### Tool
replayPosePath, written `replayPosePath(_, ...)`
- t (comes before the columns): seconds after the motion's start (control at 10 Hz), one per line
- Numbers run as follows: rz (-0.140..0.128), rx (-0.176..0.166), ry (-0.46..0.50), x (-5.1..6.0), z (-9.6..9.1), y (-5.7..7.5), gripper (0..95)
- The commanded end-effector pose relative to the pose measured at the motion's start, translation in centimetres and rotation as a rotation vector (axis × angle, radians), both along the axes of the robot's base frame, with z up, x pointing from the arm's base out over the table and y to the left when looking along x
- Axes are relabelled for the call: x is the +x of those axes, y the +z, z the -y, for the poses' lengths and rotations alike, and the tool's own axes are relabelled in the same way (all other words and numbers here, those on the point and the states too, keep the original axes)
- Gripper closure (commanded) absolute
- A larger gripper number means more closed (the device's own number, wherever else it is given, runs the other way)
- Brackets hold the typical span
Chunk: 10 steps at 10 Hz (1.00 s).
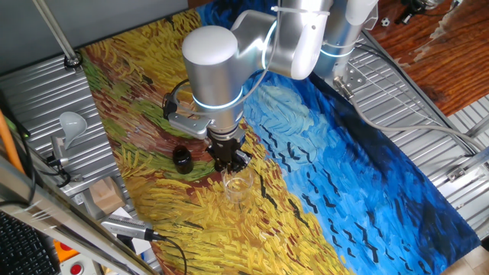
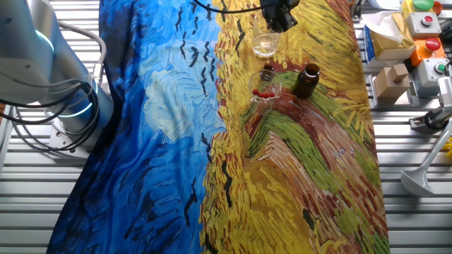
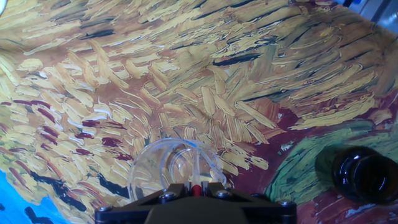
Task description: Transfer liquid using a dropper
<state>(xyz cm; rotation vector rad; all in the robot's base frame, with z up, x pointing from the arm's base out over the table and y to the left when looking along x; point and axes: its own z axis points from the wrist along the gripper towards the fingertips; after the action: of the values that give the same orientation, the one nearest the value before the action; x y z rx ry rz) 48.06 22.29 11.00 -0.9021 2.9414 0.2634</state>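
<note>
Light is bright and even across the painted cloth (image 1: pixel 328 168), falling from above. Shadows are soft: a faint one lies under the hand (image 1: pixel 228 155), beside the dark bottle (image 1: pixel 182 158). The arm's silver shell carries white glare. The hand view is slightly soft, and blurred at its lower edge around the clear glass (image 3: pixel 177 167). The cloth's blue part shows mild sheen.

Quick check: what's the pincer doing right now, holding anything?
Pincer: closed on a dropper, its red bulb just showing between the fingers, above the clear glass cup.
</note>
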Motion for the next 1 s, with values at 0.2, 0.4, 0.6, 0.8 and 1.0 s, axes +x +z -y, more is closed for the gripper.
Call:
replayPosePath(0.2,0.004,0.003,0.004,0.03,0.0,-0.04,95.0)
replayPosePath(0.4,0.005,0.003,0.006,0.03,0.0,-0.04,95.0)
replayPosePath(0.6,0.006,0.003,0.008,0.03,0.0,-0.04,76.0)
replayPosePath(0.8,0.008,0.004,0.01,0.03,0.0,-0.04,76.0)
replayPosePath(1.0,0.01,0.004,0.012,0.03,0.0,-0.04,76.0)
